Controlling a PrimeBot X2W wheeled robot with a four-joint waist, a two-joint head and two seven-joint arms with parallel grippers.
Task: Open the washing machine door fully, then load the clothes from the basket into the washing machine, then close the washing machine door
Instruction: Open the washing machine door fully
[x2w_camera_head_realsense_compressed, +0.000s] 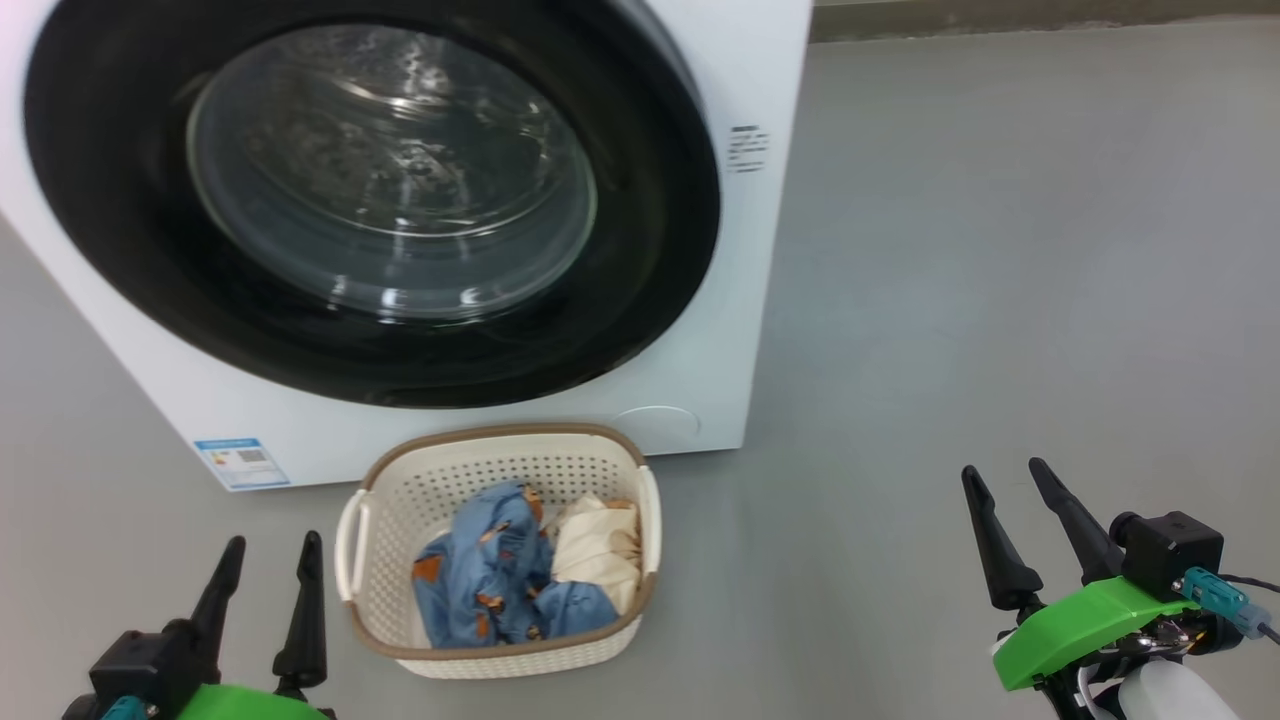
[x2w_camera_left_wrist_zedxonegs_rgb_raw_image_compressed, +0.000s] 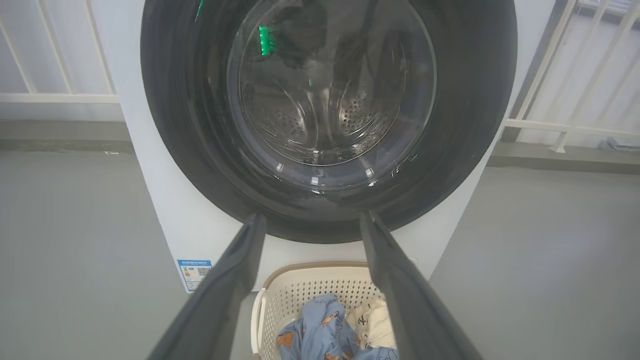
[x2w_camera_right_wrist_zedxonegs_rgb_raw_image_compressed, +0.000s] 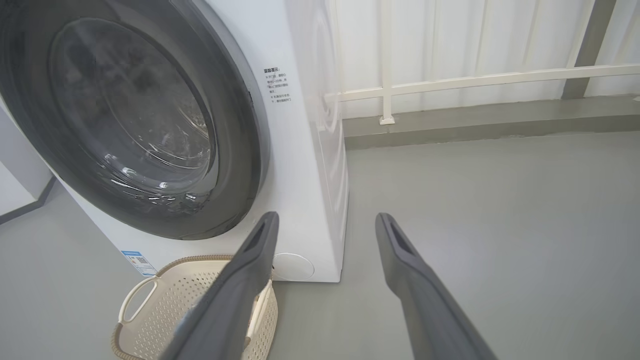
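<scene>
Now my left hand (x2w_camera_head_realsense_compressed: 273, 542) hovers spread and empty, the basket (x2w_camera_head_realsense_compressed: 500, 430) just to its right on the floor (x2w_camera_head_realsense_compressed: 1000, 250), clothes (x2w_camera_head_realsense_compressed: 500, 580) inside; my right hand (x2w_camera_head_realsense_compressed: 1002, 468), likewise spread, hangs well beyond. Ahead of both, the washing machine door (x2w_camera_head_realsense_compressed: 660, 230) looks closed on the washing machine (x2w_camera_head_realsense_compressed: 770, 80)

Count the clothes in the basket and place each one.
2. The blue printed piece fills the basket's left and front; the cream piece lies on its right, against the blue one. More may be hidden underneath.
</scene>
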